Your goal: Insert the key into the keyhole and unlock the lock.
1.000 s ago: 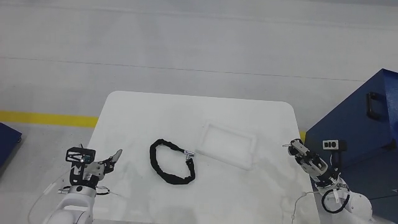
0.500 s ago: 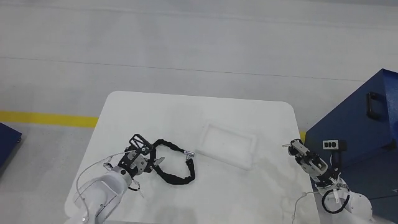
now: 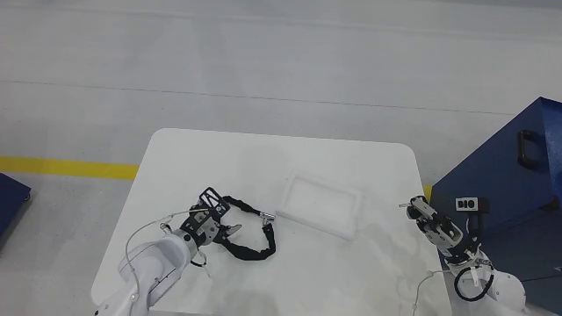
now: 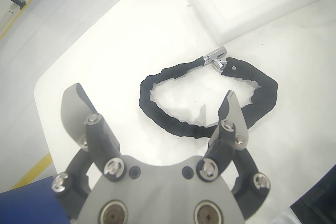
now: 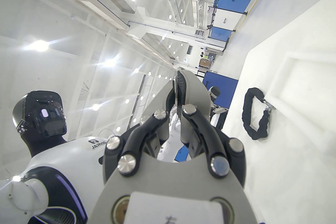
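My left gripper (image 4: 153, 91) hovers spread open at the near-left arc of the chain lock (image 4: 262, 80), mid-table, left of the foam tray (image 4: 231, 22). My right gripper (image 5: 178, 83) sits clenched at the right edge; whether it holds the key I can't tell. Risk: the fabric sleeve slips when pinched and the lock end (image 4: 216, 54) swings off-line.

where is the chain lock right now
In the top view the black chain lock lies looped on the white table, left of centre, its metal end beside the foam tray; the open left gripper is over its opposite side.
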Robot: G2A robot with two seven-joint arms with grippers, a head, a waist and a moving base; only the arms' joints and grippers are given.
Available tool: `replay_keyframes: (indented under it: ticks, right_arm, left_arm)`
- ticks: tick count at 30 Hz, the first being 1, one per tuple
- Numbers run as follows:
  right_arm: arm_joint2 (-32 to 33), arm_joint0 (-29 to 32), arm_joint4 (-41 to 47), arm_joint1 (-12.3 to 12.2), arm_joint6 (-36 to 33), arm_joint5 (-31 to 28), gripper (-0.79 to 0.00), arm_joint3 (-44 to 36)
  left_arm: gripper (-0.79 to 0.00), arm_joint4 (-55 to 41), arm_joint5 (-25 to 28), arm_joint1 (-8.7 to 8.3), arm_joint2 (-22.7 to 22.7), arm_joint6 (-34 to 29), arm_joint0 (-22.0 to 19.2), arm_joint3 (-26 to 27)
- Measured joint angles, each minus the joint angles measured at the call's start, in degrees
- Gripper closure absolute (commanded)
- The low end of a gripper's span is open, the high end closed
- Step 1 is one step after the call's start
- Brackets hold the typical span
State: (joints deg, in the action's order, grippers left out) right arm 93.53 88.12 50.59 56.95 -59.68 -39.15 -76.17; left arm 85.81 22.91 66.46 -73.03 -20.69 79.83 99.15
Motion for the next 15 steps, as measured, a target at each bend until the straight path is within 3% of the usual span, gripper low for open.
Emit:
replay_keyframes:
  ticks: [3,8,15]
  right_arm:
    - [0.0,0.0,0.0,0.0,0.0,0.0,0.0,0.0]
    - [0.0,0.0,0.0,0.0,0.0,0.0,0.0,0.0]
    - [0.0,0.0,0.0,0.0,0.0,0.0,0.0,0.0]
  left_arm:
    - [-0.785,2.7,5.8,-0.09,2.7,0.7,-4.9,-2.6]
    - [-0.785,11.5,16.8,1.04,10.7,-8.3,-16.6,-10.5]
    - [-0.785,10.4,25.9,3.4,19.5,-7.1,-28.8,-22.8]
